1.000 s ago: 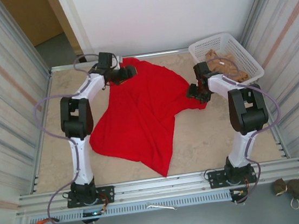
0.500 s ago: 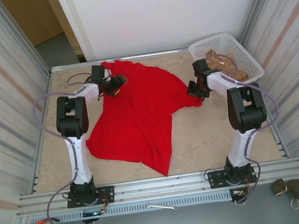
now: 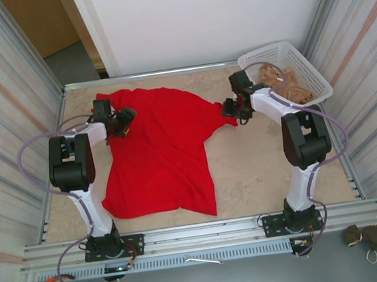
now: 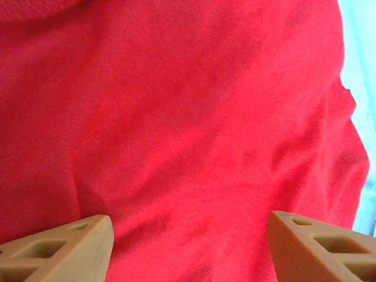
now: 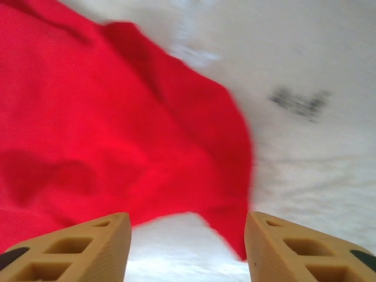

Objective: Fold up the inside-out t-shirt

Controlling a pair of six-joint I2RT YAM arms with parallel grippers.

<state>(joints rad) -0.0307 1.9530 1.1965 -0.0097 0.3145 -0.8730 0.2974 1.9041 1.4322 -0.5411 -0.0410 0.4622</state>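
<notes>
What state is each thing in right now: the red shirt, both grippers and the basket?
inside-out t-shirt: unfolded, lying spread and wrinkled on the table.
left gripper: open, over the shirt, holding nothing.
right gripper: open, over the shirt's edge, holding nothing.
white basket: upright at the far right corner, with tan cloth inside.
</notes>
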